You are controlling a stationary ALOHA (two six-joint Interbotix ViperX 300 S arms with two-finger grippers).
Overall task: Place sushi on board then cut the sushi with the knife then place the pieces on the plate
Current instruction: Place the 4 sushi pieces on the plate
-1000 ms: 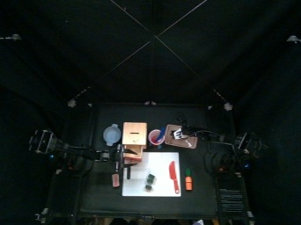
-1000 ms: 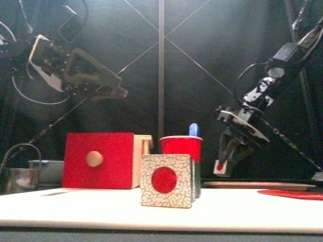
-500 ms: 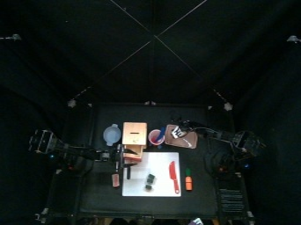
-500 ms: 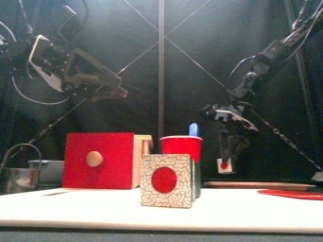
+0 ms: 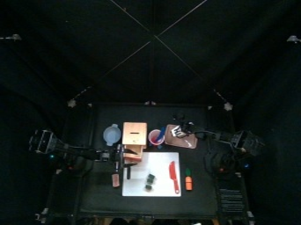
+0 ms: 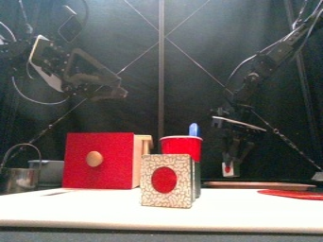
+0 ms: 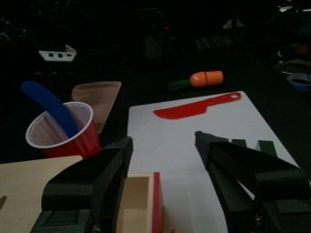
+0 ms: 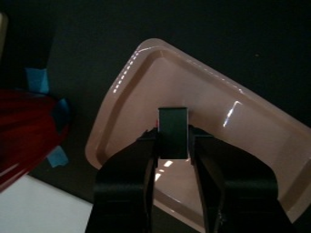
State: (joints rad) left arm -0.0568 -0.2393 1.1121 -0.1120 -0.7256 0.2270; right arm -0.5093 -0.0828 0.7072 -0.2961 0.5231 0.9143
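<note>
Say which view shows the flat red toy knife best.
Left wrist view: the flat red toy knife lies whole on the white cutting board. Top view: a small red strip. Front view: perhaps a red sliver. Right wrist view: nothing.

The right arm (image 5: pixel 207 134) comes in from the right with its elbow raised high and its wrist bent, so the right gripper (image 6: pixel 229 156) points straight down over the table's back right part, its jaws closed on a small dark green sushi piece (image 8: pixel 174 127). The left arm (image 6: pixel 57 66) is held up above the table's left side, and the left gripper (image 7: pixel 163 141) is angled forward and down, its jaws standing well apart
</note>
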